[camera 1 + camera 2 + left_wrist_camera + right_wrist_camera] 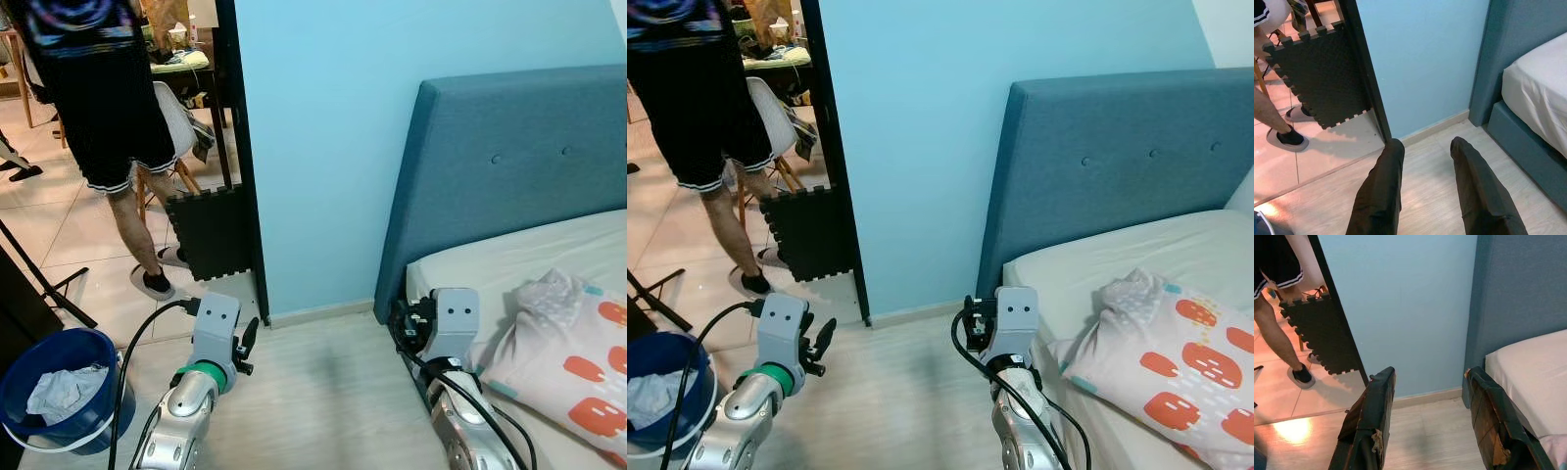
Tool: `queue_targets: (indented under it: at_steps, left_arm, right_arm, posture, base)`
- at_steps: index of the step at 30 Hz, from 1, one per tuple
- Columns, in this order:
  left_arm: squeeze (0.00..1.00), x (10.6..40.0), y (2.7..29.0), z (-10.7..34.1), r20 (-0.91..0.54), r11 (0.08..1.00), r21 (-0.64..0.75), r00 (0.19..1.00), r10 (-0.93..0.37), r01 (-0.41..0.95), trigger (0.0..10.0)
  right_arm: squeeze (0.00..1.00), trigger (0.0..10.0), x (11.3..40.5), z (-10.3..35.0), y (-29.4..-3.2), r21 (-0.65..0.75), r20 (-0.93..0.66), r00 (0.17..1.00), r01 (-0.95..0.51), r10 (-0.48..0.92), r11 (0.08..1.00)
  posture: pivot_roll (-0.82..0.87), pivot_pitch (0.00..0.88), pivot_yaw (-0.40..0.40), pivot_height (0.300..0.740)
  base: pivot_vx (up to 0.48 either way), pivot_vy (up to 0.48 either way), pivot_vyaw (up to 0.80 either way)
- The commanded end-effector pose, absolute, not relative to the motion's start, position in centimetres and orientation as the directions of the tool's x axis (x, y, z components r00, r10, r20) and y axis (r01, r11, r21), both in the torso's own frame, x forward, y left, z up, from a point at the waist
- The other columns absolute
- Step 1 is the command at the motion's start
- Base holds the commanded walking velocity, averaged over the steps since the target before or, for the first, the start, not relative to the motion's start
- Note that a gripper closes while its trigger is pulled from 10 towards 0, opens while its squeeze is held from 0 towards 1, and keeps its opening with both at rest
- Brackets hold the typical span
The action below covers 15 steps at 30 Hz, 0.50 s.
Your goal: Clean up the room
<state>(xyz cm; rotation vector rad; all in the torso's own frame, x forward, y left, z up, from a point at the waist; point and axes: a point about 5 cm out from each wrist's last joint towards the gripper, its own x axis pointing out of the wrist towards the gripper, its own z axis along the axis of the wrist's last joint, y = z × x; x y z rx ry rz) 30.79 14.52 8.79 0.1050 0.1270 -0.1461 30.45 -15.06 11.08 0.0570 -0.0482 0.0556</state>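
A blue bucket stands on the floor at my lower left, with a crumpled white cloth inside it. On the bed to my right lies a pale pillow printed with orange shapes. My left gripper is open and empty, held low over the light wooden floor near the doorway. My right gripper is also open and empty, close to the bed's near corner and pointing at the blue wall. The pads of its fingers look worn.
A person in black shorts stands just beyond the doorway. A black foam mat leans against the dark door frame. A white chair stands behind the person. The blue headboard rises at my right.
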Motion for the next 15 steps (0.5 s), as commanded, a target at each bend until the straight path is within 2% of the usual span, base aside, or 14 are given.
queue_targets:
  at_steps: [1, 15]
  left_arm:
    - [0.00, 30.60, 14.63, 8.24, -0.150, 0.982, 0.101, 0.978, -0.142, 0.158, 10.0]
    - [0.00, 30.68, 14.69, 8.33, -0.144, 0.982, 0.105, 0.980, -0.140, 0.156, 10.0]
  right_arm:
    - [0.00, 10.0, 30.47, 10.76, -14.84, 0.060, 0.039, 0.997, -0.062, 0.060, 0.996]
    - [0.00, 10.0, 30.53, 10.70, -14.82, 0.057, 0.038, 0.997, -0.066, 0.064, 0.996]
  posture:
    - [-0.19, 0.033, 0.051, 0.740]
    - [-0.19, 0.021, 0.052, 0.740]
  base:
    - [0.000, 0.000, 0.00]
    - [0.000, 0.000, 0.00]
